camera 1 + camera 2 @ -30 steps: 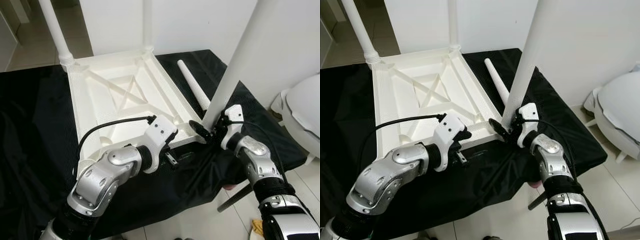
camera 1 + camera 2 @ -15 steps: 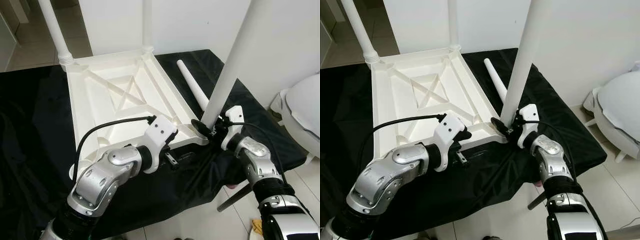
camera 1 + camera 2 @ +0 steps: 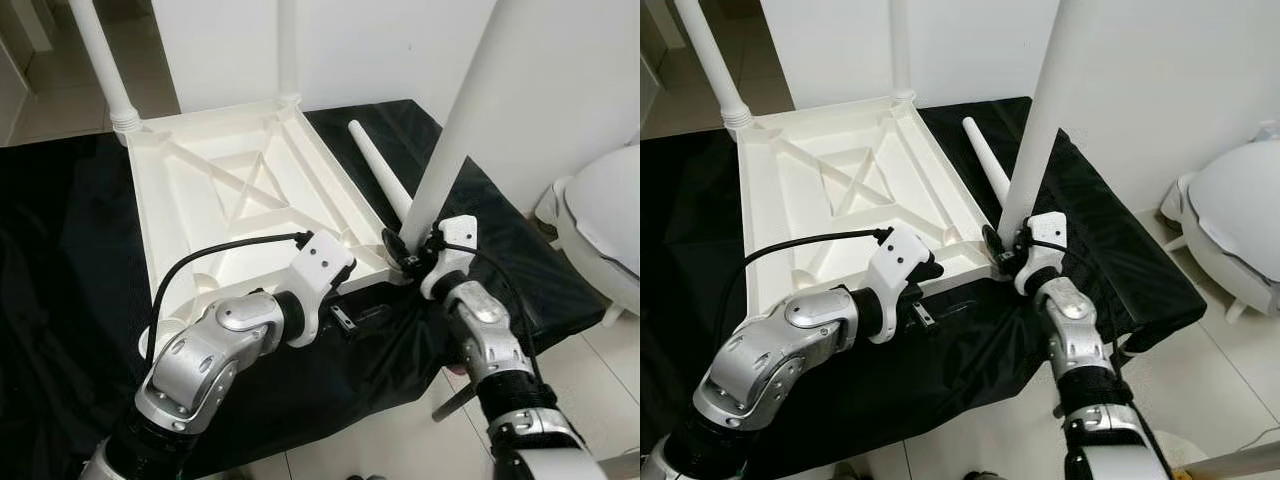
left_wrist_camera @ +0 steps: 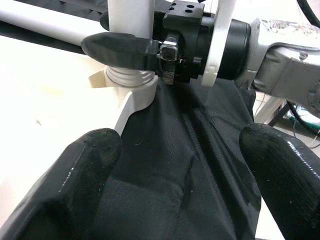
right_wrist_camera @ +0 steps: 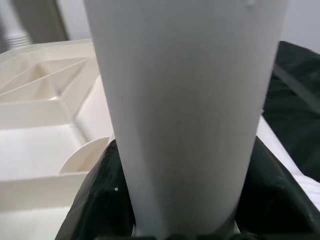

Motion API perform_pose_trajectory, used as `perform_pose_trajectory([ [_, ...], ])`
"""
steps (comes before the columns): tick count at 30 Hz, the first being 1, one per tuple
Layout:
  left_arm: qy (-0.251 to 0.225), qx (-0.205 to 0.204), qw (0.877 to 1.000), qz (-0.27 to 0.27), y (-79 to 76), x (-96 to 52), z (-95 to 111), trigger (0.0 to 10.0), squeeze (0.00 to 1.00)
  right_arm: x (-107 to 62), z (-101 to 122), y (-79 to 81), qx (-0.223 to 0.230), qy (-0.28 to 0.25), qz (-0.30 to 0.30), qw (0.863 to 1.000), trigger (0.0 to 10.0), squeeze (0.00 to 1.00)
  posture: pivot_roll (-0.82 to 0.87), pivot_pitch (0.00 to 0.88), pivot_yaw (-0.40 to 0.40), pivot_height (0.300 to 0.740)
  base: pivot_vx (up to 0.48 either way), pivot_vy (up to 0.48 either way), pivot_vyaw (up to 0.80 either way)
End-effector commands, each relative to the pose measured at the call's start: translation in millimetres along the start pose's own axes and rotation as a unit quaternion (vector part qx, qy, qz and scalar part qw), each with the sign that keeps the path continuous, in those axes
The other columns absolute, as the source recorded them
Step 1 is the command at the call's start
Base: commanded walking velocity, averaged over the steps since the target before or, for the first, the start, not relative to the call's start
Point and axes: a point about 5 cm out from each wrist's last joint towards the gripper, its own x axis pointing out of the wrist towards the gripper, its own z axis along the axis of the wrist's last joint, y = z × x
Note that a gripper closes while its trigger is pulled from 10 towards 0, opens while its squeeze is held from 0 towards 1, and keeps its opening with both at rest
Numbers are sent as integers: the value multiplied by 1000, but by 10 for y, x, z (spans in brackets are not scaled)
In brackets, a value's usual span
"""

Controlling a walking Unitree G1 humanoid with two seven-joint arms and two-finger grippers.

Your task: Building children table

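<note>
Left arm: bent at the elbow, forearm reaching forward and toward the right.
Left gripper (image 3: 343,316): fingers (image 4: 85,165) spread wide apart, nothing between them.
Right arm: forearm angled up and forward, wrist raised.
Right gripper (image 3: 408,253): black fingers clamped on both sides of the table leg (image 3: 455,140) near its base.

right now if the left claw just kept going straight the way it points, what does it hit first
Probably the right claw shut on the white table leg at the tabletop's corner socket, with black cloth beneath the path. Depth is unclear.
</note>
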Motion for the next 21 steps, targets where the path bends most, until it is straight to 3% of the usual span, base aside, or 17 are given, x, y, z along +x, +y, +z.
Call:
perform_pose_trajectory([
  [1,5,1,1000,0,-22,11,-8,10000,0,23,60,-12,7,-10,-21,1000,10000,0,-9,90,1,740,0,0,0],
  [5,7,1,1000,0,-29,10,-20,10000,0,51,60,37,33,-12,-83,996,10000,0,-2,84,-6,740,0,0,0],
  [10,7,-1,1000,0,-37,12,-26,10000,0,60,76,91,29,-18,-128,991,10000,0,-1,80,-9,740,0,0,0],
  [12,7,0,1000,-1,-39,18,-28,10000,0,77,91,152,25,-20,-181,983,10000,0,-4,75,-10,740,0,0,0],
  [14,6,0,1000,-2,-41,21,-26,10000,0,85,108,195,30,-28,-188,981,10000,0,-6,72,-7,740,0,0,0],
  [17,7,1,1000,-6,-50,28,-24,10000,0,127,145,380,46,-37,-177,983,10000,0,-8,71,-7,740,0,0,0],
  [21,7,2,1000,-7,-53,29,-24,10000,0,140,144,454,51,-33,-171,983,10000,0,-5,70,-8,740,0,0,0],
])
